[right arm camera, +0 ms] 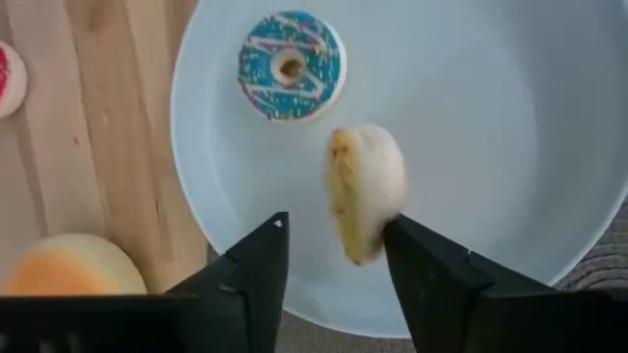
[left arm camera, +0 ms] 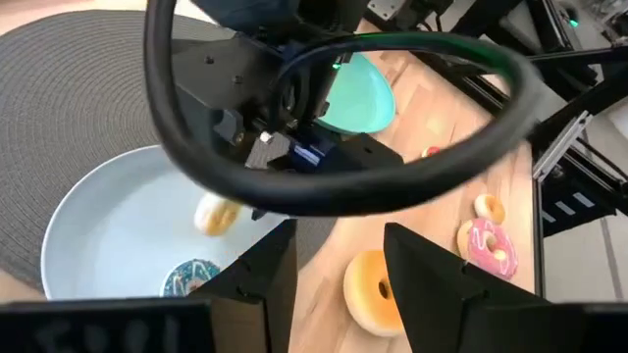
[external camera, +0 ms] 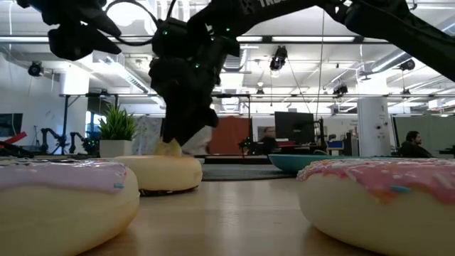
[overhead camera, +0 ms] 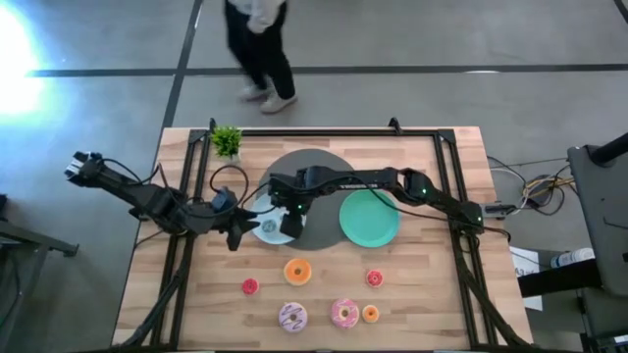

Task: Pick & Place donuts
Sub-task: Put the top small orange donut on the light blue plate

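Note:
My right gripper [overhead camera: 289, 220] hangs open over the light blue plate [overhead camera: 257, 231]. A small pale yellow donut [right arm camera: 365, 201], tilted on its edge and blurred, shows under the gap between its fingers. A blue-frosted donut [right arm camera: 289, 64] lies flat on the same plate. My left gripper [overhead camera: 235, 235] hovers open at the plate's left rim and holds nothing. On the wood near the front lie the orange donut [overhead camera: 297, 272], the white-purple donut [overhead camera: 292, 316], the pink donut [overhead camera: 344, 313], two tiny red ones [overhead camera: 250, 286] [overhead camera: 374, 278] and a tiny orange one [overhead camera: 370, 314]. My right gripper has its fingers [right arm camera: 432, 270] open on either side of the pale yellow donut, coming from above. The donut's edge [right arm camera: 378, 245] shows close beside one finger, but I cannot tell whether it touches.
A green plate [overhead camera: 370, 218] sits right of the blue plate, both on or beside a grey woven disc [overhead camera: 312, 172]. A small potted plant [overhead camera: 227, 142] stands at the far left corner. A black frame [overhead camera: 446, 157] borders the table. A person [overhead camera: 260, 49] walks beyond the far edge.

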### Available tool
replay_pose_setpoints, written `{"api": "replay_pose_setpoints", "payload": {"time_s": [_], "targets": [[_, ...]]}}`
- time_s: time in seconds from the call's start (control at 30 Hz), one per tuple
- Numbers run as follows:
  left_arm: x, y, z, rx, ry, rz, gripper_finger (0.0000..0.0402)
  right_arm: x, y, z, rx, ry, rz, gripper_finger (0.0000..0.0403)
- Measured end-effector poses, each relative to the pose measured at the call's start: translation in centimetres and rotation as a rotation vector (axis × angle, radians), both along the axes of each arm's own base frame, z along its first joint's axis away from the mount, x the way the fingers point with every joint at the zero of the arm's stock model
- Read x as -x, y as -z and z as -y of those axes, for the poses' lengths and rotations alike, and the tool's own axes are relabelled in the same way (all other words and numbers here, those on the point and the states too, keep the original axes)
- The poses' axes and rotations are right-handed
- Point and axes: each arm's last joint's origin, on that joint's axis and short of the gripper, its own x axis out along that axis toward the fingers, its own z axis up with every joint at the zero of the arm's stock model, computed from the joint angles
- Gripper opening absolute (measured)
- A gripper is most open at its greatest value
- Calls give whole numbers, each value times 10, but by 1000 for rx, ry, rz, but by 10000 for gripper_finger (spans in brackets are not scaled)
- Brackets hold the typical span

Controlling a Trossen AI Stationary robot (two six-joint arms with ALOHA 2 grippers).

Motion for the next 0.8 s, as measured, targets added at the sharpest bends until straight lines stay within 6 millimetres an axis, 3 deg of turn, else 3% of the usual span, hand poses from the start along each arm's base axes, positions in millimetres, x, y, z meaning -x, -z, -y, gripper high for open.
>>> {"api": "replay_pose_setpoints", "payload": {"time_s": [0.2,0.43,0.63,0.8], "targets": [[0,0,1,11,-1,0,127,3,10,-5,-167,-44,-30,171],[0,0,1,23,-9,2,127,5,4,2,119,55,-40,164],[0,0,1,29,-13,4,127,1,-2,-5,30,-37,32,164],[1,1,1,35,-20,-6,127,-6,10,-20,50,-125,63,168]]}}
